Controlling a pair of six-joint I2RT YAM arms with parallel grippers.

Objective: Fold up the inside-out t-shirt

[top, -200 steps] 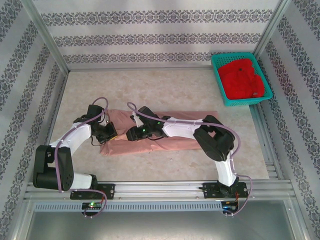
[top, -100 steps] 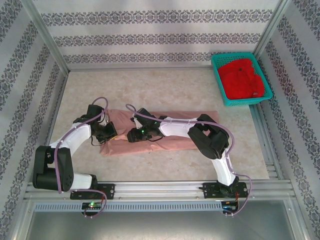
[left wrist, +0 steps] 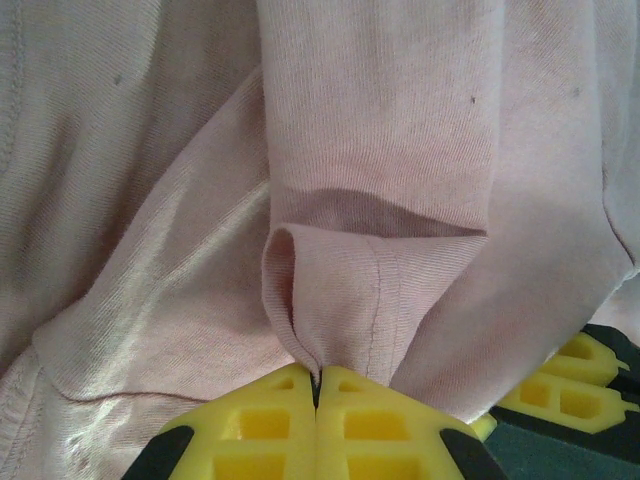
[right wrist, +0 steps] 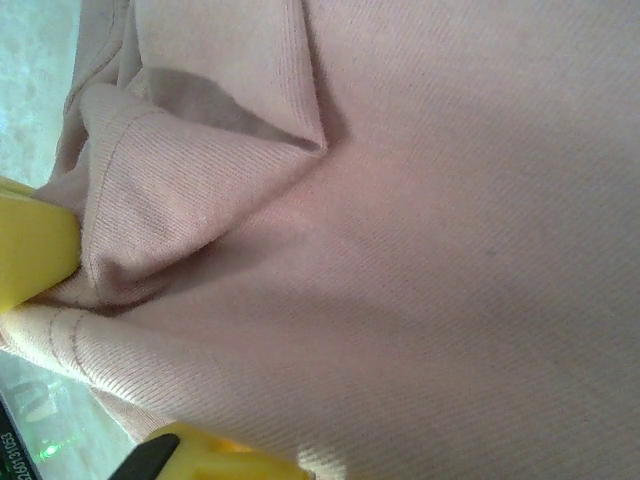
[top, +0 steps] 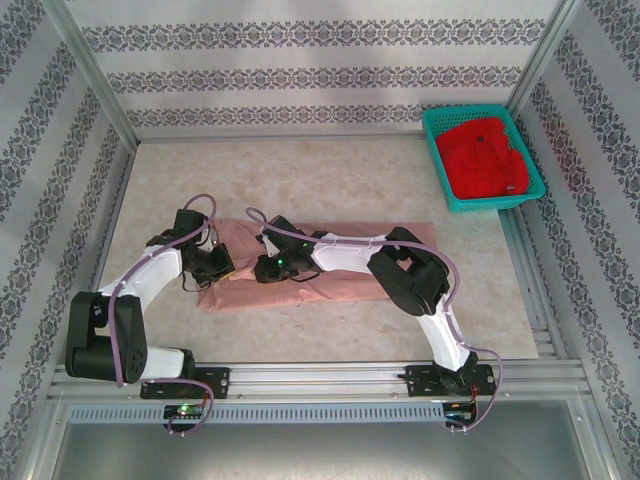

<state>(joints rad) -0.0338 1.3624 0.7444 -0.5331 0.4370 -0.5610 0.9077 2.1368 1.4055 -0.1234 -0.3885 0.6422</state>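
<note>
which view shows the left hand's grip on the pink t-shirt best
Left wrist: the left hand pinches a fold of the t-shirt between shut yellow fingers, close up. Top external shows that hand at the t-shirt's left end, too small to judge. Right wrist shows the same fold from the side.

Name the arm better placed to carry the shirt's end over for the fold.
Left. The left gripper is shut on the t-shirt at its left end; the right gripper sits mid-shirt.

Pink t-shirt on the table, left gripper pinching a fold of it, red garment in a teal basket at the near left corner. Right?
No: the teal basket with the red garment stands at the far right corner, as the top view shows. The rest holds.
</note>
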